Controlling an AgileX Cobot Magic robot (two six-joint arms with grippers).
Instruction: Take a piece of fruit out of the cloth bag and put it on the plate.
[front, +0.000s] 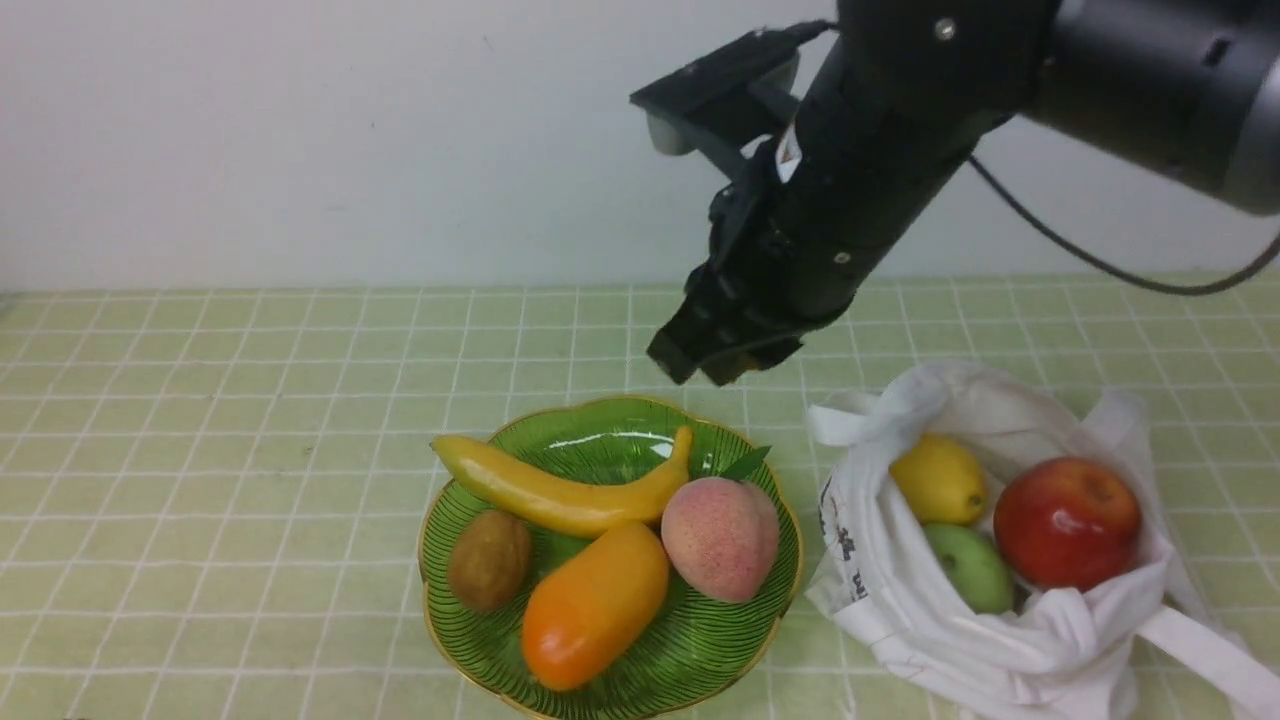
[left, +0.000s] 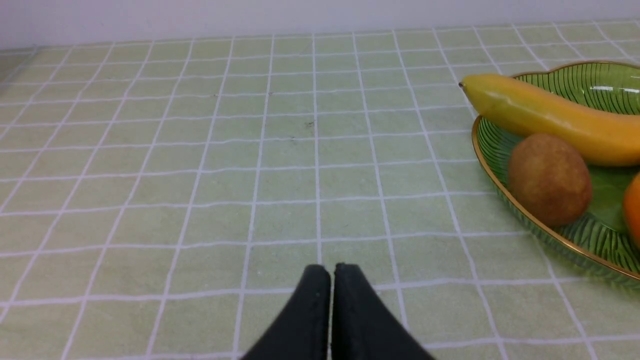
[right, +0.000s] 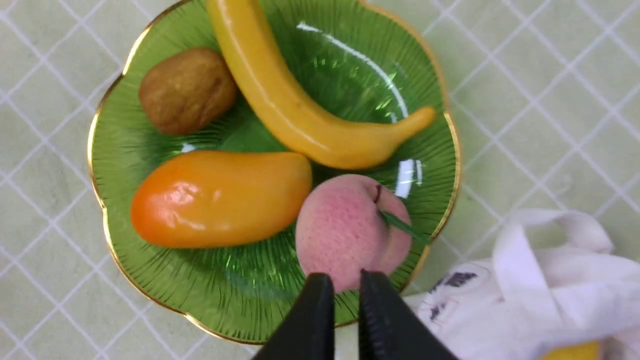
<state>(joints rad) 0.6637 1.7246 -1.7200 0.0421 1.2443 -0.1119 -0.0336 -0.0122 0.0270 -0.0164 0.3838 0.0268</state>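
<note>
The brown kiwi (front: 489, 560) lies on the left side of the green gold-rimmed plate (front: 610, 415), beside a banana. It also shows in the left wrist view (left: 549, 179) and the right wrist view (right: 187, 90). The white cloth bag (front: 900, 600) lies open just right of the plate. My right gripper (front: 705, 370) hangs above the plate's far right rim, its jaws a narrow gap apart and empty (right: 346, 280). My left gripper (left: 330, 270) is shut and empty over bare tablecloth, left of the plate (left: 590, 85); it is out of the front view.
The plate also holds a banana (front: 560, 490), an orange mango (front: 595, 605) and a pink peach (front: 720, 535). In the bag are a yellow lemon (front: 938, 478), a red apple (front: 1066, 520) and a green fruit (front: 968, 565). A white wall stands behind the table.
</note>
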